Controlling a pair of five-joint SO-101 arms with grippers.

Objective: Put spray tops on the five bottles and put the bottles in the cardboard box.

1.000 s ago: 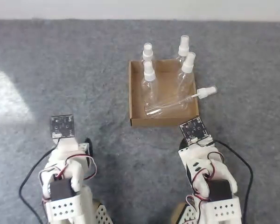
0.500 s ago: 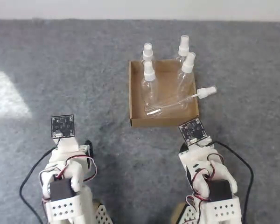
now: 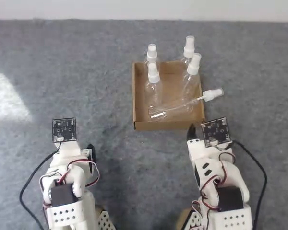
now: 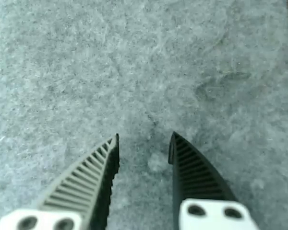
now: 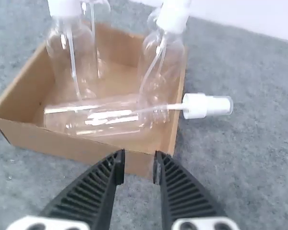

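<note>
Right end effector (image 5: 138, 154) swung rightward, narrowly parted, empty, left end effector (image 4: 144, 136) half open, empty

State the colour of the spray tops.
White spray tops, clearest in the right wrist view.

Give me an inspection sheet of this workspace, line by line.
Surface: grey felt-like mat, bright light patch at one side.
Job's things: cardboard box holds four upright topped bottles; fifth bottle lies on its side, spray top over the rim.
Clutter: nothing seen.
Grippers: left gripper open over bare mat; right gripper slightly open by the box's front wall.
Cables: black cables trail from both grippers' camera boards.
Surroundings: pale wall behind.
</note>
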